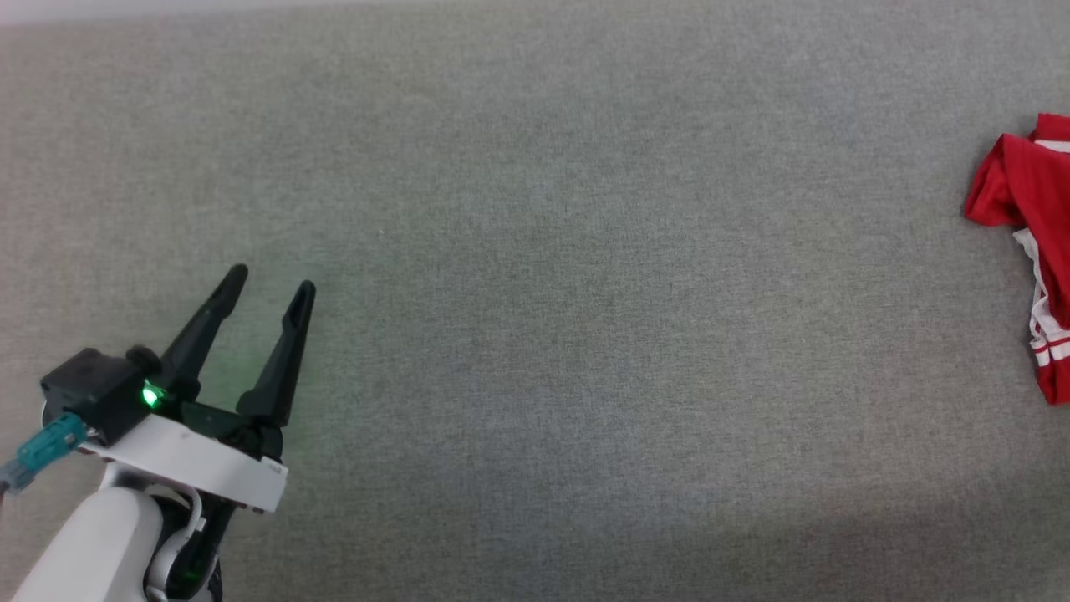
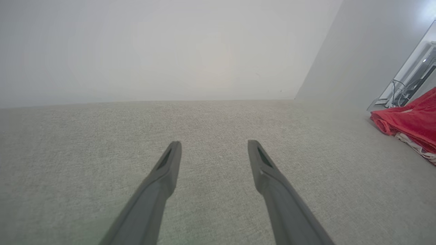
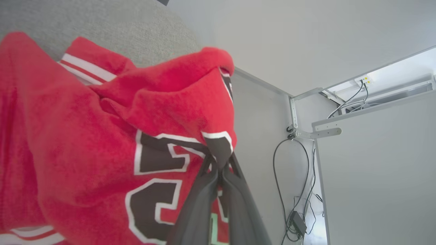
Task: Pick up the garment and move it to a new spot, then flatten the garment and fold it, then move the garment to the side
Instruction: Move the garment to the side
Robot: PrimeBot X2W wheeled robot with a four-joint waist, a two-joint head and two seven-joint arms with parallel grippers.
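Observation:
The garment [image 1: 1024,226], a red jersey with white red-striped trim, lies bunched at the far right edge of the grey surface in the head view. In the right wrist view its black letters outlined in white show, and my right gripper [image 3: 219,166] is shut on a fold of the garment [image 3: 102,136] at the lettering, holding it up. My left gripper [image 1: 272,284] hovers open at the lower left, far from the cloth, with nothing between its fingers. From the left wrist view the left gripper [image 2: 214,144] points over bare surface, and the garment [image 2: 412,122] is at the right edge.
A grey fabric-covered surface [image 1: 535,293] spreads across the head view. White walls rise behind it [image 2: 170,51]. Beyond the surface's right end are a white panel, a bracket and dangling cables [image 3: 299,177].

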